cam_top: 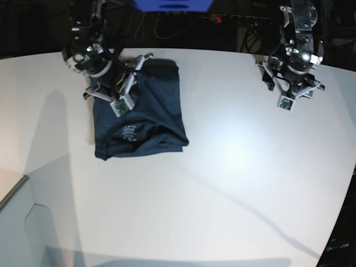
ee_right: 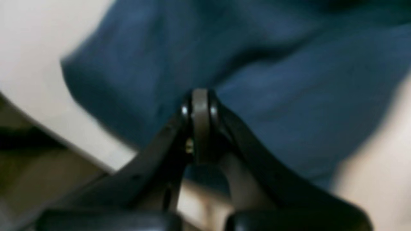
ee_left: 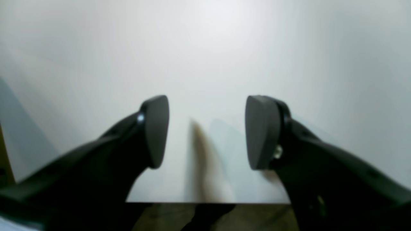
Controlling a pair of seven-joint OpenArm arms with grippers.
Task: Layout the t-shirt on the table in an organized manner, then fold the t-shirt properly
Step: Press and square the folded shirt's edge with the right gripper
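blurred t-shirt [ee_right: 257, 80] in wrist view

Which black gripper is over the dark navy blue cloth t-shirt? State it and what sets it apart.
The right gripper, shut above the dark navy blue cloth t-shirt. The left gripper hangs open over the bare white table, away from the shirt.

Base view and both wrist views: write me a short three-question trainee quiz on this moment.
1. True or false: the left gripper holds cloth.
2. The dark navy blue soft cloth t-shirt lies on the large white smooth table: A spread flat, B bunched and partly folded, C hanging off the edge.
3. Which gripper has its jaws together?

Key: 1 false, it is open over bare table. 2 B. 3 The right gripper, over the t-shirt.
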